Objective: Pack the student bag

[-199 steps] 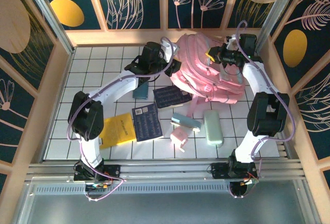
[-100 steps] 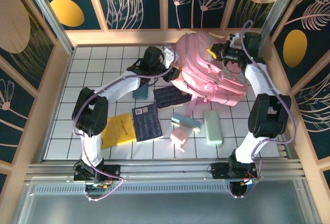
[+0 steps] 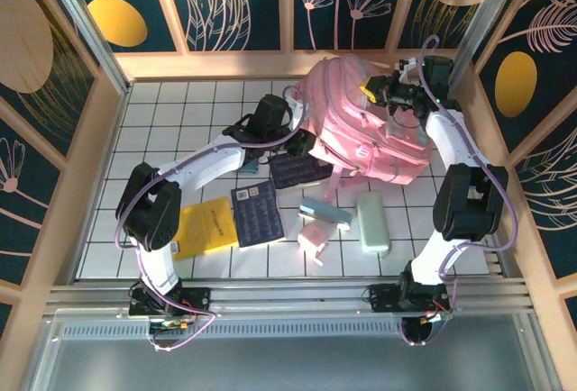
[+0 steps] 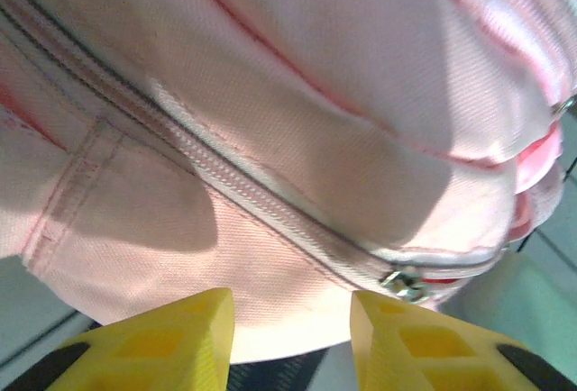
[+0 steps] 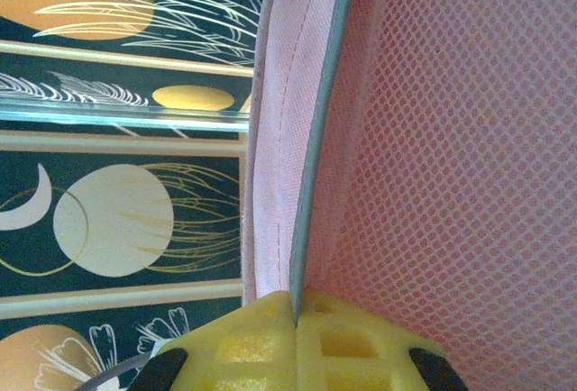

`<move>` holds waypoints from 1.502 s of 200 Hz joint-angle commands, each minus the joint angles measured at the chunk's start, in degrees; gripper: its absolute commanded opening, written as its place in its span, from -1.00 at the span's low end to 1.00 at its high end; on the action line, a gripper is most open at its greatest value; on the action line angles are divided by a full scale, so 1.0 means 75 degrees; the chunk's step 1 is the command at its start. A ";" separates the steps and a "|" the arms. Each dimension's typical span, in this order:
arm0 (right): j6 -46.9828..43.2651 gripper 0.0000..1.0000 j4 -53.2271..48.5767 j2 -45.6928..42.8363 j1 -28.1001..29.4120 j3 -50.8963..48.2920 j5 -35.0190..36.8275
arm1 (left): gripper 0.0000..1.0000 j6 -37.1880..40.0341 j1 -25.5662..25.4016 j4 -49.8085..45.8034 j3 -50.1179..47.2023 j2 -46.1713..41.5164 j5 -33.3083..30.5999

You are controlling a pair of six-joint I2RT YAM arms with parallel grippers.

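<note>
The student bag (image 3: pixel 361 130), a large pink backpack, lies at the back right of the tiled table. My right gripper (image 3: pixel 377 94) is at its upper far edge, shut on the bag's grey-piped rim (image 5: pixel 315 139) beside pink mesh, its yellow fingers (image 5: pixel 352 346) pressed together. My left gripper (image 3: pixel 302 143) is at the bag's near left edge. Its yellow fingertips (image 4: pixel 180 337) stand apart, open, with pink fabric (image 4: pixel 270 94) just beyond the gap. A zipper runs across the fabric, with its metal pull (image 4: pixel 403 283) close to the right finger.
Two dark blue notebooks (image 3: pixel 302 168) (image 3: pixel 257 213) and a yellow booklet (image 3: pixel 209 226) lie left of centre. A blue-grey case (image 3: pixel 325 213), a small pink box (image 3: pixel 314 240) and a mint green case (image 3: pixel 371 222) lie in front of the bag. Wooden walls enclose the table.
My left gripper has slid along the bag's left side toward the near edge and its jaws have opened wider. The right gripper keeps its grip and has lifted the bag's top slightly.
</note>
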 commanded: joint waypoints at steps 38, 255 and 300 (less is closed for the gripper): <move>0.0074 -1.00 0.0184 -0.0328 0.0151 0.0690 0.0111 | -0.05 -0.1945 -0.0420 -0.0657 0.0135 -0.0102 0.0003; 0.0447 -1.00 0.0429 -0.0168 0.0309 0.0734 -0.0104 | -0.58 -0.2103 -0.0799 -0.2216 0.1791 0.1303 -0.1183; 0.0554 -1.00 0.0558 -0.0222 0.0333 0.0646 -0.0145 | -0.04 -0.2251 -0.0817 -0.2261 0.1789 0.1316 -0.1454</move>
